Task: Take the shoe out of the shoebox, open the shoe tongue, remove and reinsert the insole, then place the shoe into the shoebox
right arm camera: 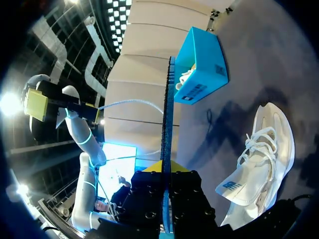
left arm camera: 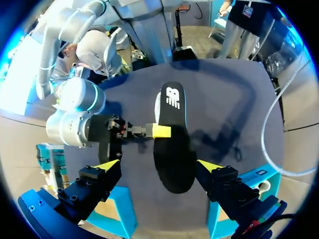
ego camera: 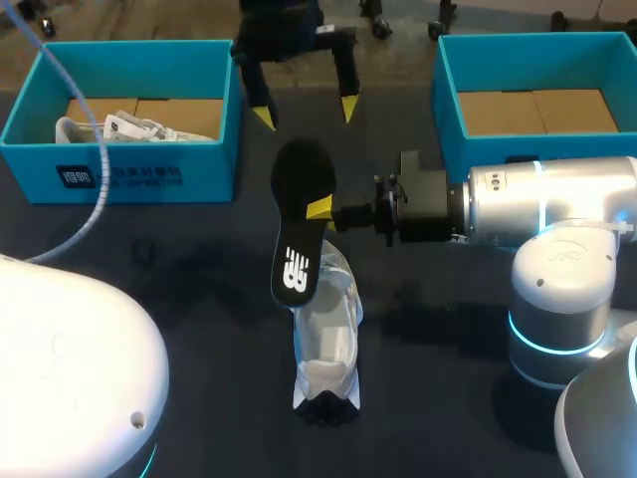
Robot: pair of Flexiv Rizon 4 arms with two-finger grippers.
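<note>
The black insole (ego camera: 297,234) is gripped at one long edge by the right hand (ego camera: 320,209), clenched on it from both faces, and is held roughly level well above the white shoe (ego camera: 328,334), which lies unheld on the tabletop (ego camera: 199,299). The insole does not touch the shoe. With so narrow a pinch, the insole could pivot or slip out once its end is pressed into the shoe's opening. It could also be caught on the laces or the tongue, or be folded instead of seated flat. Since the shoe is steadied by nothing, it could be pushed along the tabletop or tipped onto its side by that pressure. The left hand (ego camera: 306,112) hangs released and empty just beyond the insole's far end, so the two hands could be knocked together if either is brought in carelessly. A blue shoebox (ego camera: 129,179) with another white shoe in it is seen on the left, crossed by a pale cable (ego camera: 90,214), and a second shoebox (ego camera: 448,110) on the right, behind the right arm; neither blocks the shoe.
</note>
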